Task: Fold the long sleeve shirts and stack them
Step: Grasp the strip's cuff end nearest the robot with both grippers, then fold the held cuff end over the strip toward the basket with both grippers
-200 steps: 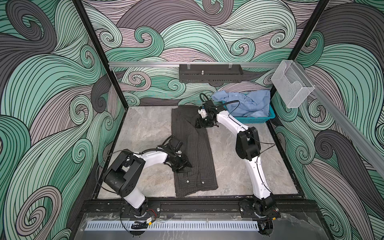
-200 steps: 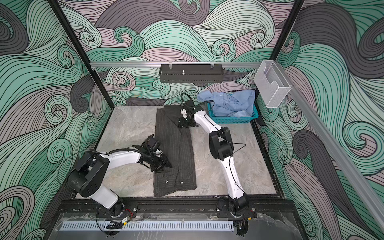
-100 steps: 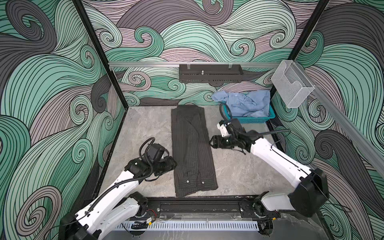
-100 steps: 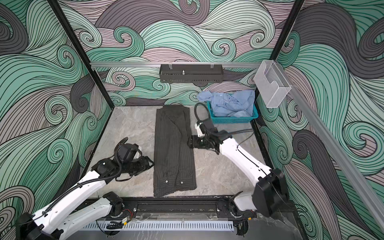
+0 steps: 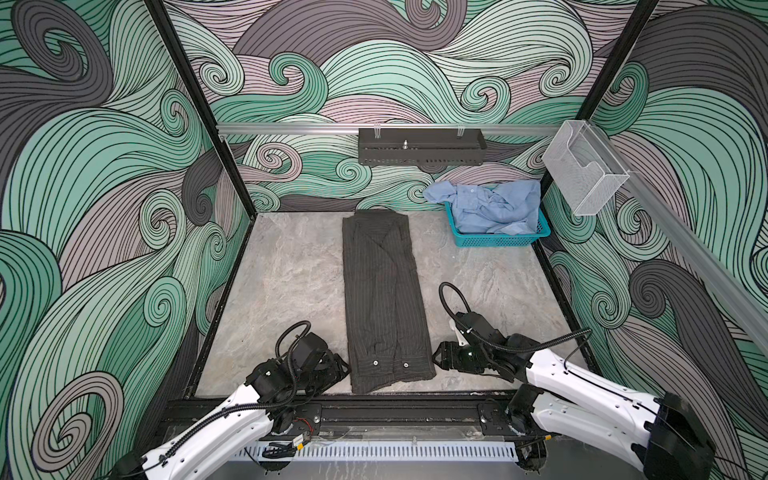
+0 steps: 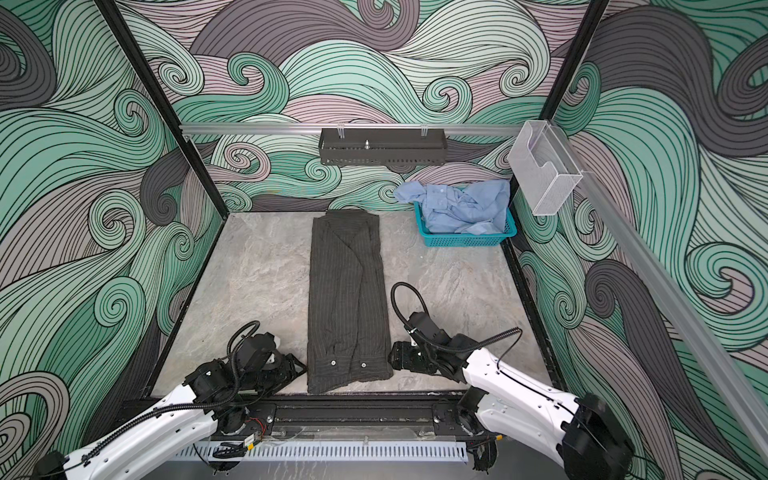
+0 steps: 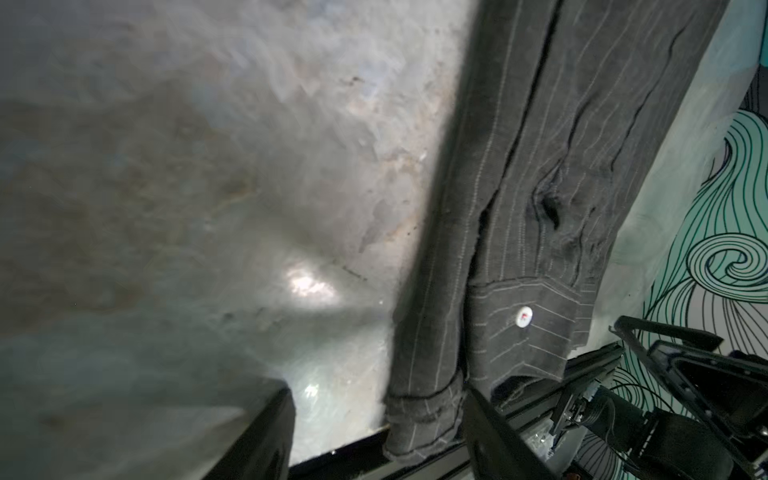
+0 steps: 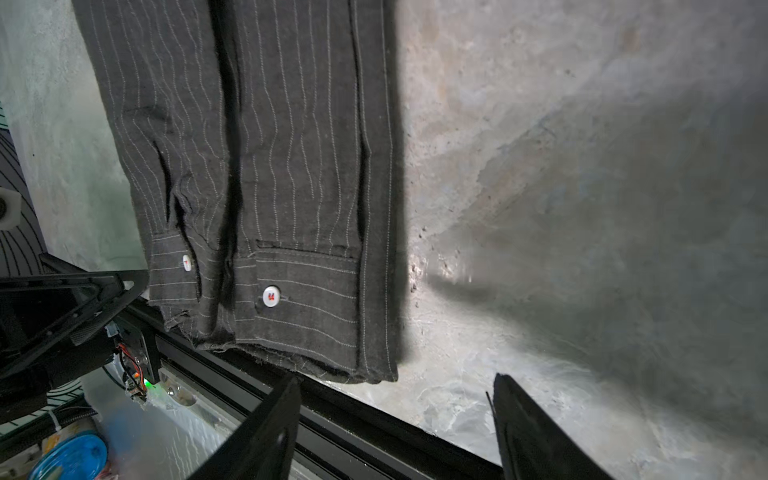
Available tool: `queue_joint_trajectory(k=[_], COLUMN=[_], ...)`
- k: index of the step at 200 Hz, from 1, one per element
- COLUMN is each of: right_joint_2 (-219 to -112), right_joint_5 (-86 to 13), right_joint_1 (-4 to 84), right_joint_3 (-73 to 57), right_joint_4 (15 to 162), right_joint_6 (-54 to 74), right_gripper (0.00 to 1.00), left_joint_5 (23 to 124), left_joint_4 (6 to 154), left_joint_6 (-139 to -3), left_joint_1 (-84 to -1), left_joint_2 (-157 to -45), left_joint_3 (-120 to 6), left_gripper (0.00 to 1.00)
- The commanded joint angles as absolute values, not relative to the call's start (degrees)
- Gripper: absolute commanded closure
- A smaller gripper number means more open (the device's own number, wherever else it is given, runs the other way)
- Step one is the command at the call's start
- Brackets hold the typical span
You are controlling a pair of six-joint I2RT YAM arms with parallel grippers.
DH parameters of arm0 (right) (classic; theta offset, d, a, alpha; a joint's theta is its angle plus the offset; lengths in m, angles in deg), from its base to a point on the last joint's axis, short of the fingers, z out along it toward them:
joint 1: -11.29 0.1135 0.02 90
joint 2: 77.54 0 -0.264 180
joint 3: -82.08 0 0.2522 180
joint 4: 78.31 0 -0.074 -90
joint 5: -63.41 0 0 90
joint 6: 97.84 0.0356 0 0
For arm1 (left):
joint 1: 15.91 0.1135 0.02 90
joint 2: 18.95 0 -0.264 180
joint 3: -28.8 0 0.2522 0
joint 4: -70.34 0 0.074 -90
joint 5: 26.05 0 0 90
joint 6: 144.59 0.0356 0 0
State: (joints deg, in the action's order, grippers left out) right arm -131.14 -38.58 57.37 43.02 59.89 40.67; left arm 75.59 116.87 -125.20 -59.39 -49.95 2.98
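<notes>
The grey marbled bench (image 5: 291, 291) bears a teal mesh basket (image 5: 498, 240); near the basket, not touching it, a dark pinstriped shirt (image 5: 382, 291) lies flat, folded lengthwise.

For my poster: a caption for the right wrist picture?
Open right pincer near the buttoned cuffs of the striped shirt.

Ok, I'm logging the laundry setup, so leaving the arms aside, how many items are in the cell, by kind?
Shirts: 2 (charcoal pinstriped shirt laid out flat, light blue shirt crumpled in the basket)
Baskets: 1 (teal basket)
Wall holders: 2 (black tray, clear bin)
Total: 5
</notes>
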Motion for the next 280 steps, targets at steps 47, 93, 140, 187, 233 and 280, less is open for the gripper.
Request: queue_joint_trajectory(k=[47, 93, 140, 187, 233, 280], right_joint_2=[-134.4, -140.09, -144.27, -148.64, -152.18, -151.92], right_joint_5=[-40.06, -39.94, -40.22, -41.88, -43.22, -43.25], right_joint_1=[61.74, 64.85, 65.98, 66.61, 68.69, 74.18], right_joint_3=[48.56, 50.15, 50.66, 48.94, 45.13, 42.05], right_joint_4=[73.17, 79.79, 84.57, 87.28, 85.88, 82.13], right_joint_6=[51.07, 54.29, 55.53, 54.67, 53.41, 55.01], right_gripper=[0.25, 0.25, 0.27, 0.39, 0.76, 0.99], left_joint_5=[71.43, 69.42, 69.8, 70.02, 70.87, 72.75], left_joint_4=[101.81, 96.45, 91.13, 87.84, 87.39, 96.54], left_joint_6=[-136.84, -140.37, -141.21, -139.55, -135.86, -129.72], left_joint_1=[-67.68, -70.32, -70.58, -70.74, -70.75, -71.75], left_joint_2=[-62.03, -64.91, -70.62, -77.58, -80.67, -77.56], left_joint_3=[8.23, 9.7, 9.77, 6.9, 4.1, -0.12], left_gripper=[0.33, 0.31, 0.34, 0.49, 0.79, 1.0])
